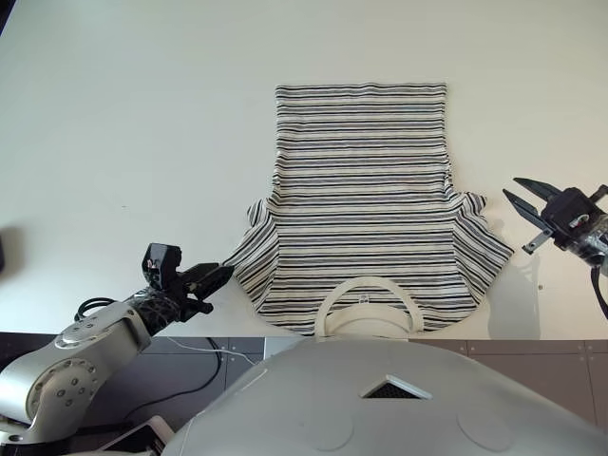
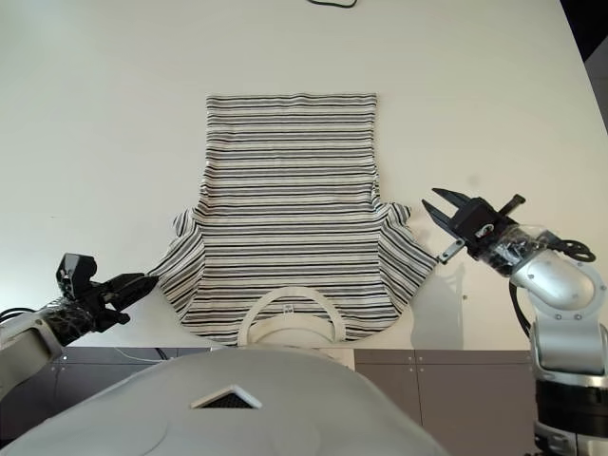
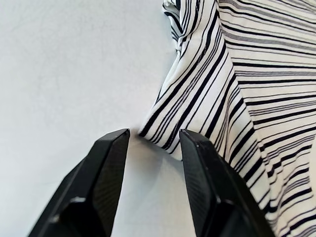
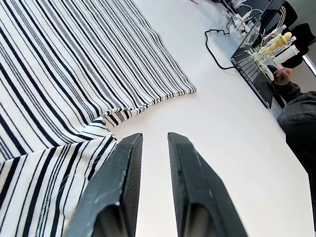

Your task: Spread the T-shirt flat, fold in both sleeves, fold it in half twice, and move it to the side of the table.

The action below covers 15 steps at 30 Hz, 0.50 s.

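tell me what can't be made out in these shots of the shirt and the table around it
- Collar label, left eye view: too small to read.
- T-shirt, left wrist view: cut off by the picture's edges; the left gripper covers part of it.
- Small far-off objects, right wrist view: too small to identify.

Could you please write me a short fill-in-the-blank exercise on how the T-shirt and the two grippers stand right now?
1. The T-shirt lies flat on the table with its ____ nearest the robot.
2. The left gripper points at the tip of the shirt's left ____.
3. The right gripper holds nothing, and its fingers are ____.
4. The shirt's pattern is black and white ____.

Missing words: collar; sleeve; open; stripes.
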Available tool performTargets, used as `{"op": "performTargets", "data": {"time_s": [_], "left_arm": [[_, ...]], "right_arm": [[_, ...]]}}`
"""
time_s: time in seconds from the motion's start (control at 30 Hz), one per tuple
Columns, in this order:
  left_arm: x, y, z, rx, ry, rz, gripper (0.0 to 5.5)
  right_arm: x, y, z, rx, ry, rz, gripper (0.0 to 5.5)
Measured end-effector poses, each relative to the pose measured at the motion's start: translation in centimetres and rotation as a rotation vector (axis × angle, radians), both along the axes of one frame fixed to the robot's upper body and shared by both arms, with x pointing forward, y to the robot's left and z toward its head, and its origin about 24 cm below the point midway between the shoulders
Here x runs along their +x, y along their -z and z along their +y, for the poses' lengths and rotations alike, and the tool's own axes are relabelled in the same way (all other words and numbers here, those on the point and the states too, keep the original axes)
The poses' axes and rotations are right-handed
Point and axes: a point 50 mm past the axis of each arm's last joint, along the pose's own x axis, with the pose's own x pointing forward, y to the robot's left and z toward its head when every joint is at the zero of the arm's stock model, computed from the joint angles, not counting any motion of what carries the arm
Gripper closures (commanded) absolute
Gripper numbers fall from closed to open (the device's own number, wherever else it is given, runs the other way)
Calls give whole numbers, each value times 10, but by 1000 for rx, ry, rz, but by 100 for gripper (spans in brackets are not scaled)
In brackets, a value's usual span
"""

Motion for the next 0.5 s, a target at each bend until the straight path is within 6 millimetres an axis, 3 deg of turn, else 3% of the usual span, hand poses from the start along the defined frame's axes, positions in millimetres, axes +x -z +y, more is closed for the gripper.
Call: {"op": "performTargets", "data": {"time_s": [0.17,0.37,0.5], "left_arm": [[0,4,-7,-57,-41,0,446],[13,10,-2,-87,-48,0,537],[13,8,-4,-87,-27,10,537]], "right_arm": [[5,1,0,-4,0,-3,457],[7,2,1,-20,-3,-8,457],[8,2,1,-22,-4,-10,457]]}}
